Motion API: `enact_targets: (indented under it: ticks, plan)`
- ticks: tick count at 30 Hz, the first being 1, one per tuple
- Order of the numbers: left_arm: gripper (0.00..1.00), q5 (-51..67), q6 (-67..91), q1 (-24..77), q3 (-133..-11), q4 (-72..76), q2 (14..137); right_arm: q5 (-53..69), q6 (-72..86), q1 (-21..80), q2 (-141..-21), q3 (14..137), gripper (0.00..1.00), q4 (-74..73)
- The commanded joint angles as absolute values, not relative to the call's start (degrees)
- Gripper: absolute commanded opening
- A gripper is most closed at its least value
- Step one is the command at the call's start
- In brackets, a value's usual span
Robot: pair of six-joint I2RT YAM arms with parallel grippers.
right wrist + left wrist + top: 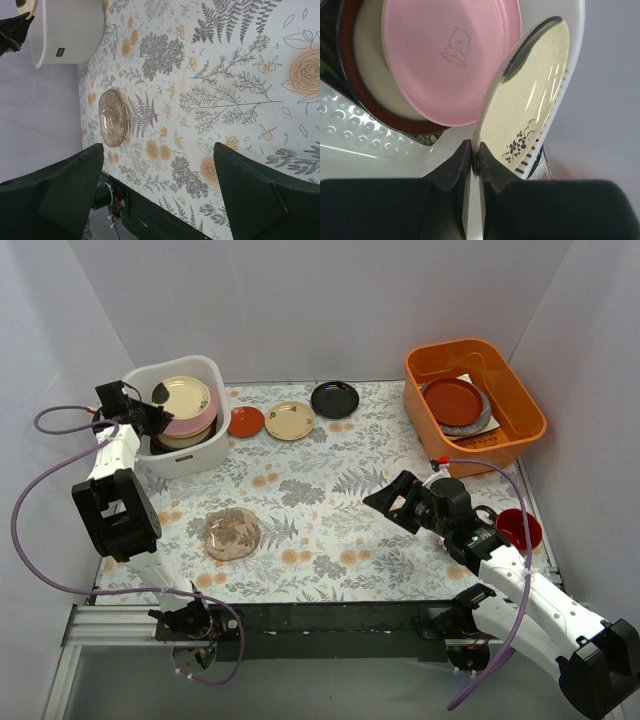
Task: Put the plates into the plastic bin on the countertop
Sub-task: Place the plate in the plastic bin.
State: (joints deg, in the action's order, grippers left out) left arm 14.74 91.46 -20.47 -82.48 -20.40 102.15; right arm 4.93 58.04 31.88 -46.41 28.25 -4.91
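Note:
The white plastic bin (192, 456) stands at the far left of the countertop (330, 525). My left gripper (152, 421) is over its left rim, shut on the edge of a cream plate with a black flower print (530, 95), which is tilted inside the bin. A pink plate (450, 55) lies under it on a red-rimmed cream plate (367, 87). An orange-red plate (246, 421), a beige plate (290, 420), a black plate (334, 399) and a brownish floral plate (232, 534) lie on the countertop. My right gripper (385, 502) is open and empty above mid-countertop.
An orange tub (520, 400) at the far right holds a red-brown plate on other dishes. A red mug (518, 528) stands by my right arm. The right wrist view shows the brownish plate (111, 118) and the bin (67, 30) far off.

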Motion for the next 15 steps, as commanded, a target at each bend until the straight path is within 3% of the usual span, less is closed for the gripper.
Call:
enact_targets:
  ticks: [1, 15]
  plan:
    - [0.0, 13.4, 93.8, -20.7, -85.3, -17.5, 103.3, 5.7, 56.9, 31.7, -46.7, 27.6, 0.98, -1.8]
    - [0.0, 12.6, 93.4, -20.3, -87.6, -15.4, 110.2, 5.9, 56.8, 31.7, -47.4, 26.5, 0.98, -1.6]
